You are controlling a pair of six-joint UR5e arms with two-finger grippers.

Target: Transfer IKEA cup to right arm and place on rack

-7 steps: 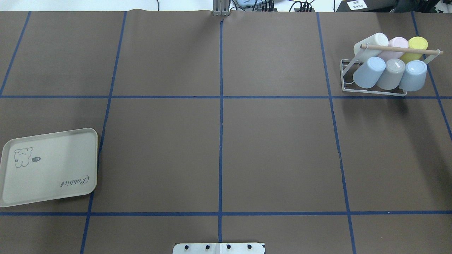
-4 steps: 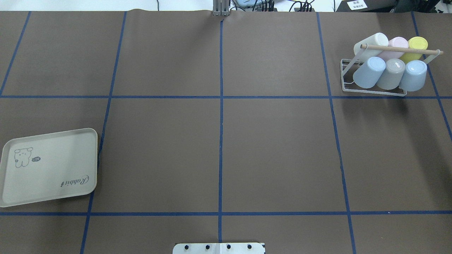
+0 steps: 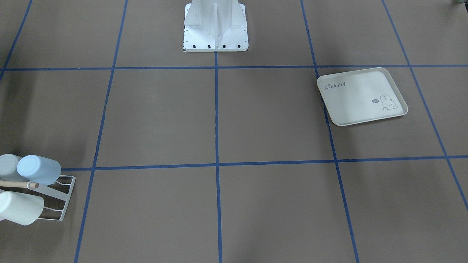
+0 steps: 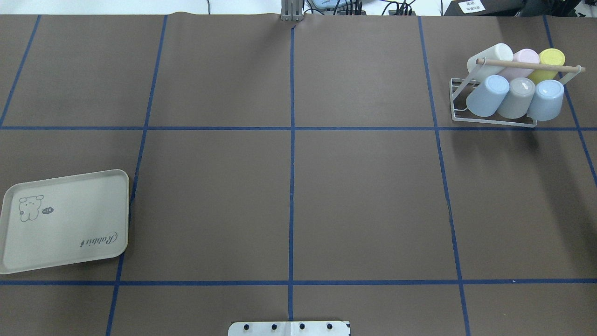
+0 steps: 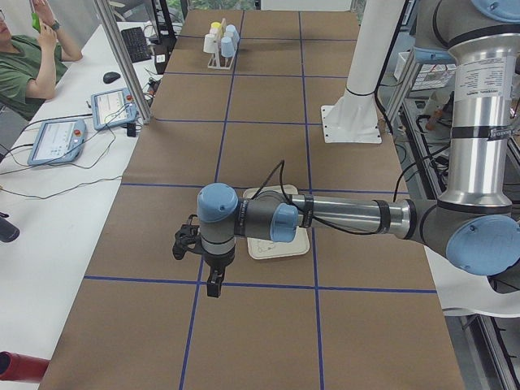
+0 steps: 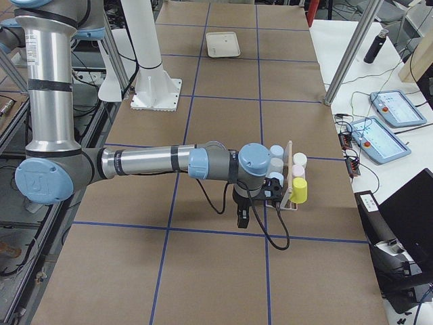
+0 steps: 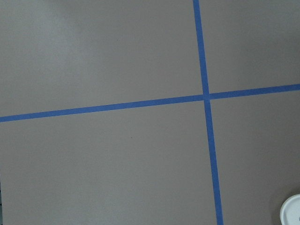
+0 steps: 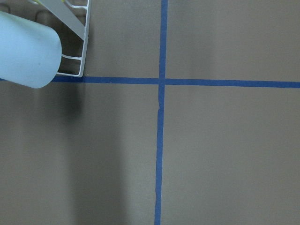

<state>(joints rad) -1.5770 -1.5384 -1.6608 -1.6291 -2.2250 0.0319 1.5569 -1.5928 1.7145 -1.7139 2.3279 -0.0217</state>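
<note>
Rack (image 4: 493, 122) bearing six cups (image 4: 515, 98), right gripper (image 6: 242, 218) hovering beside it, left gripper (image 5: 213, 284) near rabbit-print tray (image 4: 70, 233), both grippers open

Our left arm (image 5: 349, 216) and right arm (image 6: 142, 161) are silver metal tubes joined by grey housings with light-blue round caps (image 5: 218, 202) and ringed by black bands (image 5: 382, 218). A thin black cable (image 5: 282, 164) loops off each forearm. The left gripper (image 5: 213, 289) and right gripper (image 6: 241, 221) are black. Our white pedestal (image 3: 215, 22) shows dark bolts (image 3: 209, 46) along its base plate.
</note>
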